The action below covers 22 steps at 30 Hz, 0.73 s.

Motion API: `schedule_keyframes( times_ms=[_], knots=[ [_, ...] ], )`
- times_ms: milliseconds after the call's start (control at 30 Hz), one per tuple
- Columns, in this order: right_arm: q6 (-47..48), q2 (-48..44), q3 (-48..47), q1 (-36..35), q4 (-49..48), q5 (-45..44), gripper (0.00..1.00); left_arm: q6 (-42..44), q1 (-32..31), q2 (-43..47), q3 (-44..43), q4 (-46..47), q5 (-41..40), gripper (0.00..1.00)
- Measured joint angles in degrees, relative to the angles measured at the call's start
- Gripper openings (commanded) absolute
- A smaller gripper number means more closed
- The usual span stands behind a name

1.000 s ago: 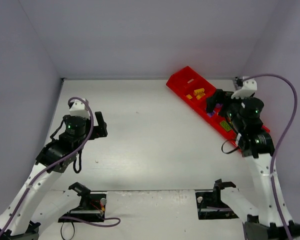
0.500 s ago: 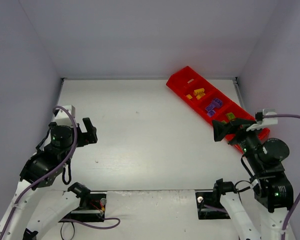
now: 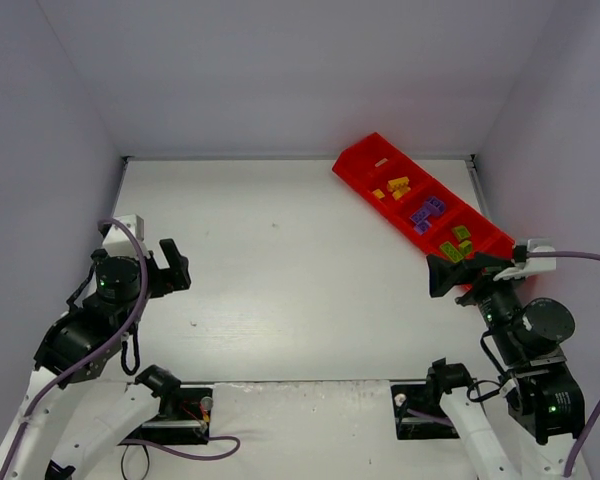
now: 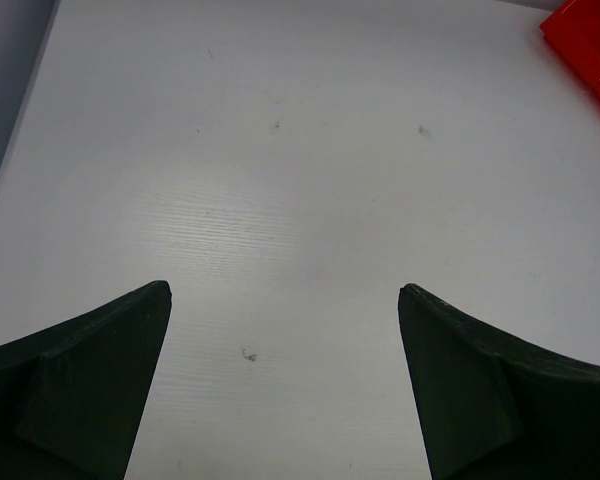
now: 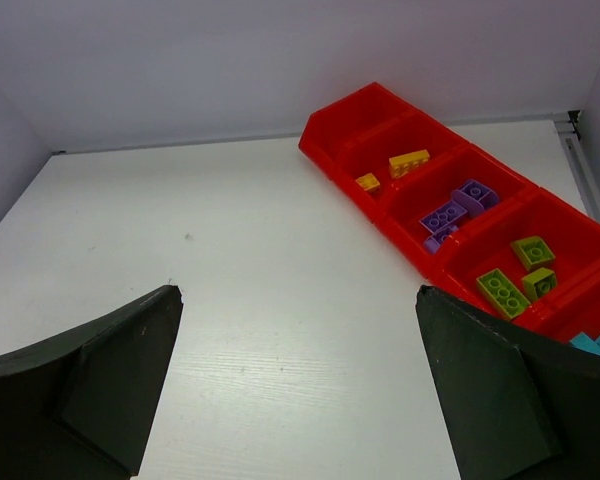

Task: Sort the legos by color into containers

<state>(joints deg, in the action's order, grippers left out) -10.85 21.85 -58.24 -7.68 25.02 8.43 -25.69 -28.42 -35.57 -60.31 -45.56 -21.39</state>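
The red tray [image 3: 358, 162] lies slantwise at the far right; it also shows in the right wrist view [image 5: 345, 120] and at a corner of the left wrist view [image 4: 590, 40]. Its compartments hold orange-yellow legos [image 5: 408, 162], purple legos [image 5: 443, 216], lime green legos [image 5: 501, 292] and cyan legos [image 5: 592, 343], each colour in its own compartment. In the top view I see the orange-yellow [image 3: 398, 185], purple [image 3: 427, 212] and green [image 3: 456, 243] ones. My right gripper [image 3: 448, 272] [image 5: 300, 291] is open and empty, just near of the tray's near end. My left gripper [image 3: 170, 266] [image 4: 285, 288] is open and empty over bare table at the left.
The white table [image 3: 300, 260] is bounded by grey walls at the left, back and right. The tray's far end compartment holds one small pale piece [image 3: 381, 162]. The arm mounts and cables [image 3: 180, 410] sit at the near edge.
Both arms have drawn back toward the near edge. The right gripper left its place over the tray and now hangs near of it. The left gripper moved left and nearer.
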Motion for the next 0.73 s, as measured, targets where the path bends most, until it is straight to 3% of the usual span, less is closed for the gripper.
schedule_keyframes(
  times_ms=[733],
  knots=[
    [-1.1, 4.3, 0.9, -2.5, 0.5, -3.2, 1.0, -3.1, 0.0, -3.3, 2.4, 0.4, 2.1, 0.89]
  ],
)
